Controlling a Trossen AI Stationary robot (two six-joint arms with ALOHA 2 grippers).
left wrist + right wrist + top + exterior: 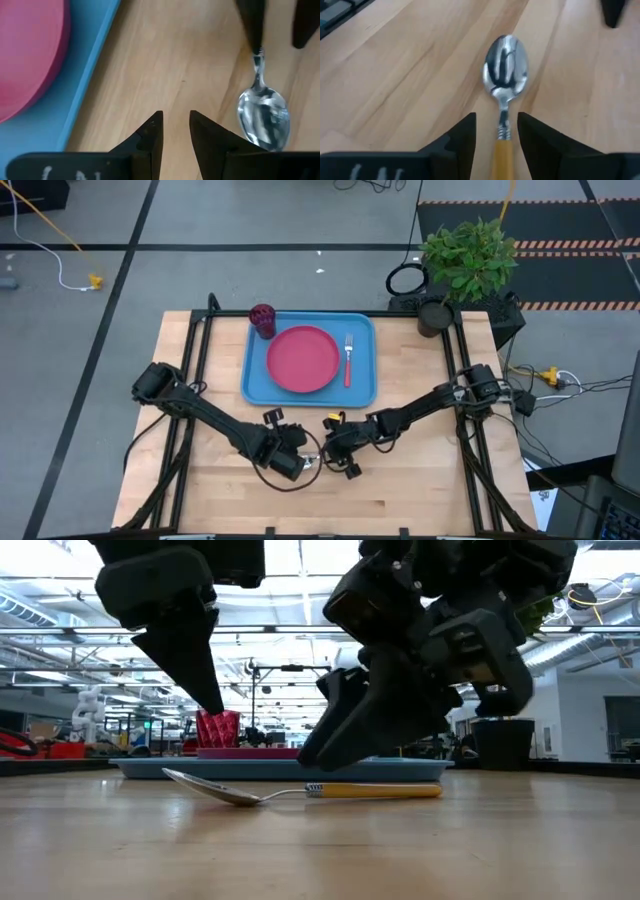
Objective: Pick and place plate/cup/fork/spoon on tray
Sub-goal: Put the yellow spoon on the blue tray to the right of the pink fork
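Observation:
The spoon [300,792] lies flat on the wooden table in front of the tray, silver bowl [505,65] up, orange-yellow handle [502,157] toward my right gripper. My right gripper [496,127] is open, low over the spoon, with one finger on each side of the handle by the neck; I see no touch. My left gripper [176,125] is narrowly open and empty, just left of the spoon's bowl [263,112]. The light blue tray [255,385] holds the pink-red plate [303,359], the dark red cup [263,320] and the fork [348,358].
A potted plant [465,265] stands at the table's far right corner. The tray's near rim [87,90] lies close beyond my left gripper. Bare wood stretches along the table's near side [330,505].

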